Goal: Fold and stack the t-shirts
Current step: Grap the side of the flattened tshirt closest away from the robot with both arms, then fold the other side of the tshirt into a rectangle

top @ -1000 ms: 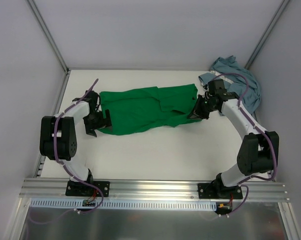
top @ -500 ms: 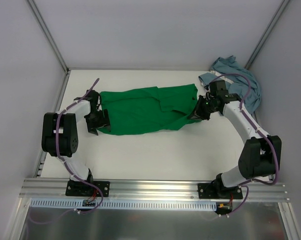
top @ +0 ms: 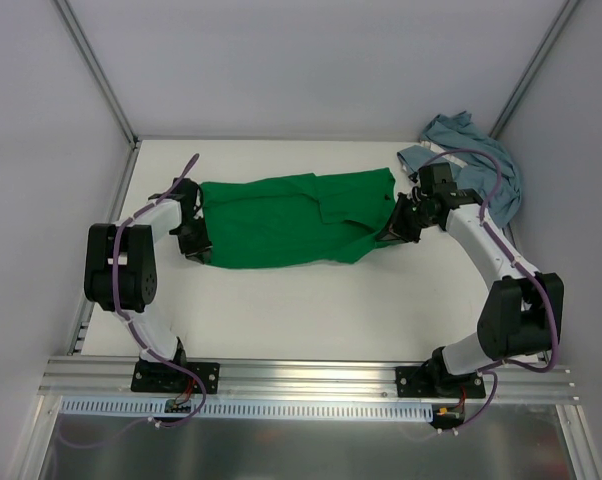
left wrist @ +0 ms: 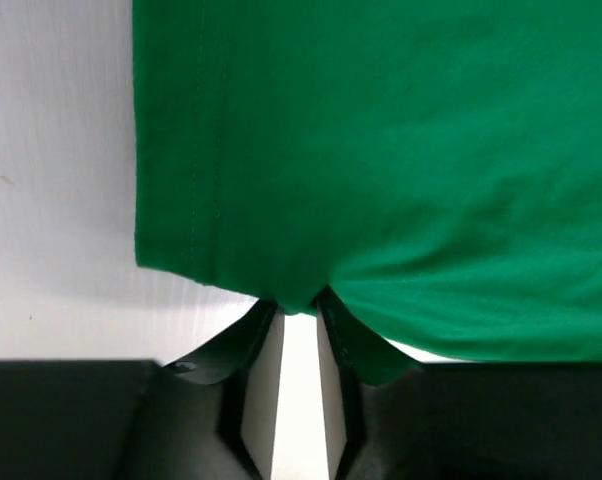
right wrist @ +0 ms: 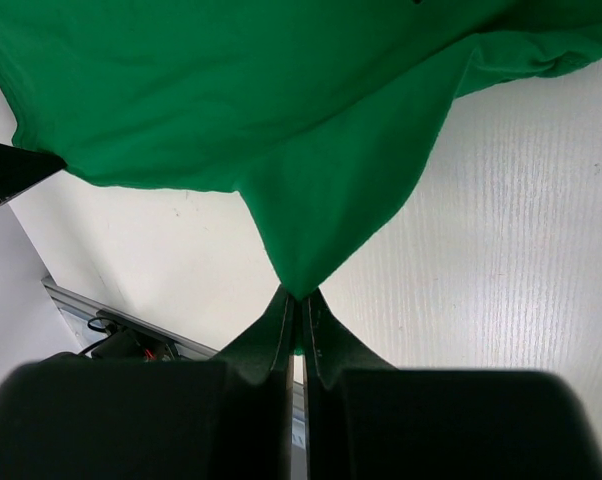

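Green t-shirt (top: 281, 222) lay spread across the middle of the tabletop (top: 281, 300), its long axis running left to right in the top view. I had my left gripper (top: 201, 252) narrowed onto its left edge and my right gripper (top: 387, 232) pinched tight on its right corner.

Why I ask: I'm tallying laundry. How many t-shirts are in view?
2. The green t-shirt lies spread across the middle of the table; the blue-grey t-shirt is bunched in the far right corner. Another could be hidden under that heap.
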Robot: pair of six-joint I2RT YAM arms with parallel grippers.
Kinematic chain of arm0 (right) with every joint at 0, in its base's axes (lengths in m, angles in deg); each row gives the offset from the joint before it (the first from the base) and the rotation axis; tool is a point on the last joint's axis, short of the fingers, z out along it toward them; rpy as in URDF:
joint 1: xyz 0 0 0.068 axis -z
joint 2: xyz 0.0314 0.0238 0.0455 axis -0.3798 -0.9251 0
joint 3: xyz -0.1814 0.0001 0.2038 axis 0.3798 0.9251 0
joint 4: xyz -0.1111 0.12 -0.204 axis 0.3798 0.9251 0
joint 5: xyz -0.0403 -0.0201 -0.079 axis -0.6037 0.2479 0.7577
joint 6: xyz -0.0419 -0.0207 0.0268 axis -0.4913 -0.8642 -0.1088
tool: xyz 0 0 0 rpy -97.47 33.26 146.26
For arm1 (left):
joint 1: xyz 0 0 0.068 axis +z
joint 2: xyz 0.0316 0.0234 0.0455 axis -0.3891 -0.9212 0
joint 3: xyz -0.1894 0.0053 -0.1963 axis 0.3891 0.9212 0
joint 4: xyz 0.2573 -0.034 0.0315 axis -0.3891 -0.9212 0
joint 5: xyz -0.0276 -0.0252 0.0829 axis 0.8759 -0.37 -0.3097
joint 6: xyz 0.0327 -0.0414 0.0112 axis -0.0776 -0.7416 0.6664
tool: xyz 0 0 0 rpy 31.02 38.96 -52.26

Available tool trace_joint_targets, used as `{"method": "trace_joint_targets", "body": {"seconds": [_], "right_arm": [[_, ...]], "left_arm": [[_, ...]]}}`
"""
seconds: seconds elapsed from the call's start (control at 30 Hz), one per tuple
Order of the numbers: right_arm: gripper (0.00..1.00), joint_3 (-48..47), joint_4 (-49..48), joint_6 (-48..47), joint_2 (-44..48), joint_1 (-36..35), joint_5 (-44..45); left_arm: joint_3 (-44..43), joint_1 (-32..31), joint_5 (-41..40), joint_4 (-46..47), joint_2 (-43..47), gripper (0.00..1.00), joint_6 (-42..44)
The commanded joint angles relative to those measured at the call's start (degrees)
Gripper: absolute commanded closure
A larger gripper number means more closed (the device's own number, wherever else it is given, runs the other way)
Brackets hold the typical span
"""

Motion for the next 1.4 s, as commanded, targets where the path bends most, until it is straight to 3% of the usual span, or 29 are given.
{"method": "trace_joint_targets", "body": {"seconds": [0.0, 0.07, 0.13, 0.53, 0.77, 1.1, 1.37], "right_arm": [[1.00, 0.0, 0.1, 0.1, 2.7, 0.2, 0.1], [1.00, 0.1, 0.0, 0.2, 2.7, 0.3, 0.1], [1.00, 0.3, 0.0, 0.2, 2.8, 0.3, 0.2], [1.00, -0.1, 1.1, 0.2, 4.8, 0.3, 0.8], [1.00, -4.7, 2.1, -0.2, 2.2, 0.6, 0.7], [1.00, -26.0, 8.3, -2.4, -13.9, 3.0, -1.8], [1.00, -43.9, 11.1, -2.1, -33.5, 5.1, -6.1]], "left_arm": [[-1.2, -0.2, 1.6, 5.0, 0.4, 0.81, 0.1], [-1.2, -0.2, 2.0, 5.1, 1.1, 0.87, 0.2], [-1.2, -0.2, 2.4, 5.3, 1.5, 1.00, 0.3], [-4.6, -0.8, 5.9, 0.3, 9.1, 1.00, 0.8], [-13.0, -0.8, 8.2, -4.7, 10.2, 1.00, 0.5], [-27.2, -0.8, 9.0, -10.2, -0.1, 1.00, 0.8], [-37.7, -0.8, 9.4, -12.4, -12.9, 1.00, 0.9]]}}
